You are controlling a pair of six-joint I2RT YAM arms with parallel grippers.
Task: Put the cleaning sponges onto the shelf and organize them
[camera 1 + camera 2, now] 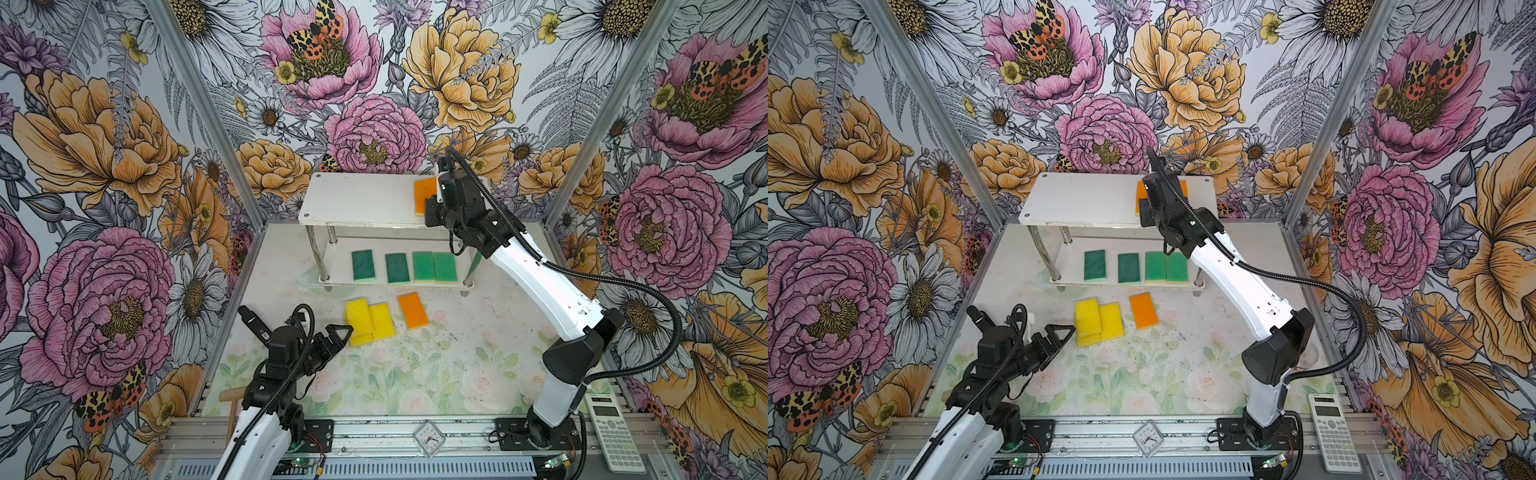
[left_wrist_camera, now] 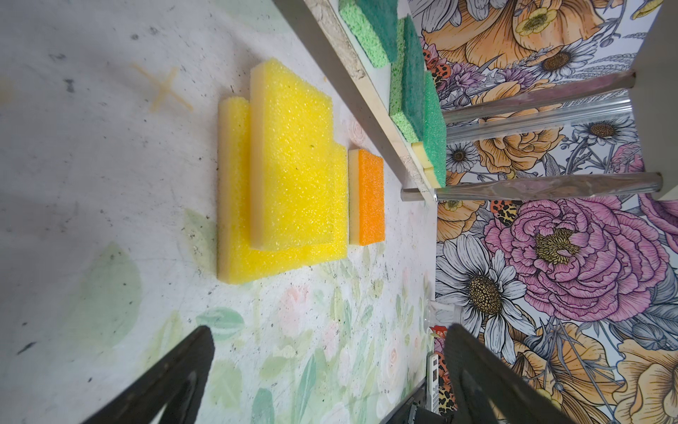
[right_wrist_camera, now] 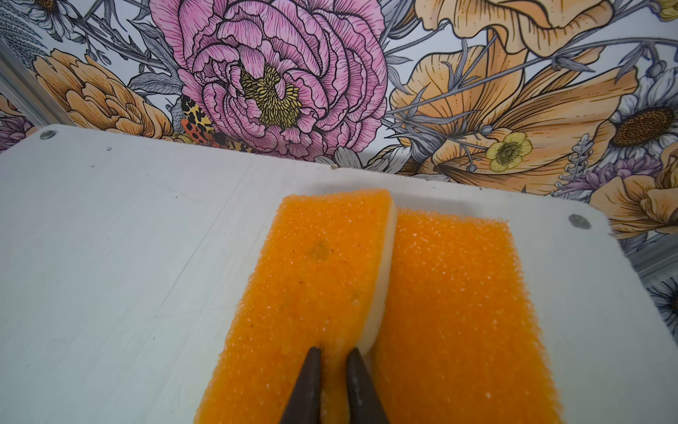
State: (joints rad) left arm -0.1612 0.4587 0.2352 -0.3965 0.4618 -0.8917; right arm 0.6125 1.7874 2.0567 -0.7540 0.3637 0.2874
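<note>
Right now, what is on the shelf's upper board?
On the upper board, at its right end, two orange sponges: a flat sponge and a tilted sponge, pinched by the right end effector, overlapping it. In both top views the arm partly covers them.

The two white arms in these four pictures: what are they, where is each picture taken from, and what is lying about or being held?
They are robot arms, each ending in a two-fingered gripper. Two pictures look down from overhead; the other two come from cameras on the wrists. The right gripper is shut on an orange sponge, tilted against a second orange sponge on top of the shelf. Four green sponges sit on its lower board. On the table lie a pile of yellow sponges and a loose orange sponge. The left gripper is open, near the pile.
</note>
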